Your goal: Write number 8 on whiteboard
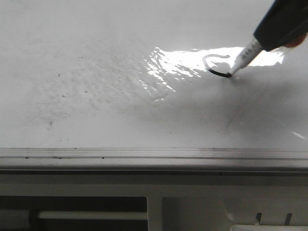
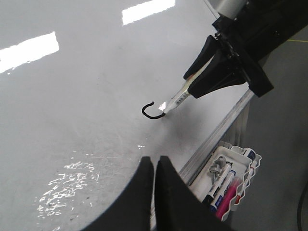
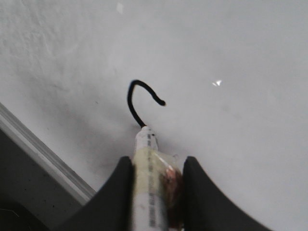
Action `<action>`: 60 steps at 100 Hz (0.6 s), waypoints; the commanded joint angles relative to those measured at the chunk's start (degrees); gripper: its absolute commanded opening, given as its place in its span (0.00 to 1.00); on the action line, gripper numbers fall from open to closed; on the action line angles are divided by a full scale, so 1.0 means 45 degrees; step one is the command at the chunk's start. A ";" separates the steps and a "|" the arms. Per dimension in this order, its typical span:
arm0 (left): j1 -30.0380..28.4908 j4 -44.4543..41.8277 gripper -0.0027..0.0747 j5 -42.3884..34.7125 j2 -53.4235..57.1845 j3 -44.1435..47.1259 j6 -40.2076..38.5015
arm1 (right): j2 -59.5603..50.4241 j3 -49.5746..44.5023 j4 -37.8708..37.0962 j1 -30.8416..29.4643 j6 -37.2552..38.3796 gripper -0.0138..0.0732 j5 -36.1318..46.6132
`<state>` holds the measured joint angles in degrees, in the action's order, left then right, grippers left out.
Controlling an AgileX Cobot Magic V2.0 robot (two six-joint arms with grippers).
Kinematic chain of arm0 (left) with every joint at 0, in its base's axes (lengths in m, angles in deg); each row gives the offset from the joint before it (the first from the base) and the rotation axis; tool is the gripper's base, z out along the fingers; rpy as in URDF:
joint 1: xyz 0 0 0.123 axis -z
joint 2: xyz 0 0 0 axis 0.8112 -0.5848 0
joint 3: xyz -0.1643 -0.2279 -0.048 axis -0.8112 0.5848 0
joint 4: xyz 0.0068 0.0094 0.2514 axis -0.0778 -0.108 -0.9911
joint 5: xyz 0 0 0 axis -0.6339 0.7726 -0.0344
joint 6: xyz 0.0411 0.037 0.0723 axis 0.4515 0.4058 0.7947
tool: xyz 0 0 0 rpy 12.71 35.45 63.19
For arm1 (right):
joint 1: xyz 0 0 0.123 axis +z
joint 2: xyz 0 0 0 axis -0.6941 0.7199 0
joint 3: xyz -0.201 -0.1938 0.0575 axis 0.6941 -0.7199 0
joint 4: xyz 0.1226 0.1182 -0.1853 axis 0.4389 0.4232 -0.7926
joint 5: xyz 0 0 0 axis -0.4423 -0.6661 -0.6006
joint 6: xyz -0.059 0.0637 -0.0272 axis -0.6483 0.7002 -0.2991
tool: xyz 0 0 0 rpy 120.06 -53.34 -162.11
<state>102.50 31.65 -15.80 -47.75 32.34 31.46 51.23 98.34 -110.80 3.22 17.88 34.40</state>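
The whiteboard (image 1: pixel 96 96) is a glossy white board with glare and faint smudges. My right gripper (image 3: pixel 155 166) is shut on a white marker (image 3: pixel 149 187) whose tip touches the board. A hooked black stroke (image 3: pixel 137 98), only an open curve of the number 8, ends at the tip. The stroke also shows in the front view (image 1: pixel 217 67) with the marker (image 1: pixel 244 57), and in the left wrist view (image 2: pixel 153 111). My left gripper (image 2: pixel 154 163) is shut and empty, above the board near its edge rail.
A grey metal edge rail (image 1: pixel 154 155) runs along the board's near side. A white tray (image 2: pixel 243 156) holding several markers hangs below the rail beside my left gripper. The right arm's black body (image 2: pixel 231 62) stands over the board.
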 commanded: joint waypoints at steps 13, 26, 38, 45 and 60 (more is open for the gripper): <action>-0.0057 0.0294 0.01 -0.0728 -0.0009 -0.0340 -0.0165 | -0.0673 0.0199 0.0155 -0.0087 -0.0057 0.11 -0.0871; -0.0057 0.0294 0.01 -0.0728 -0.0009 -0.0340 -0.0165 | -0.0542 -0.0244 0.0428 -0.0087 -0.0057 0.11 -0.0262; -0.0057 0.0294 0.01 -0.0728 -0.0009 -0.0340 -0.0165 | -0.0208 -0.0325 0.0551 -0.0087 -0.0057 0.11 0.0652; -0.0057 0.0294 0.01 -0.0728 -0.0009 -0.0340 -0.0165 | -0.0063 -0.0325 0.0551 -0.0087 -0.0057 0.11 0.1473; -0.0057 0.0294 0.01 -0.0651 -0.0009 -0.0340 -0.0165 | 0.0129 -0.0078 -0.0006 -0.0087 -0.0057 0.11 0.1507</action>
<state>102.50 31.65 -15.80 -47.75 32.34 31.46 51.57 95.90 -106.08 3.22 17.88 39.10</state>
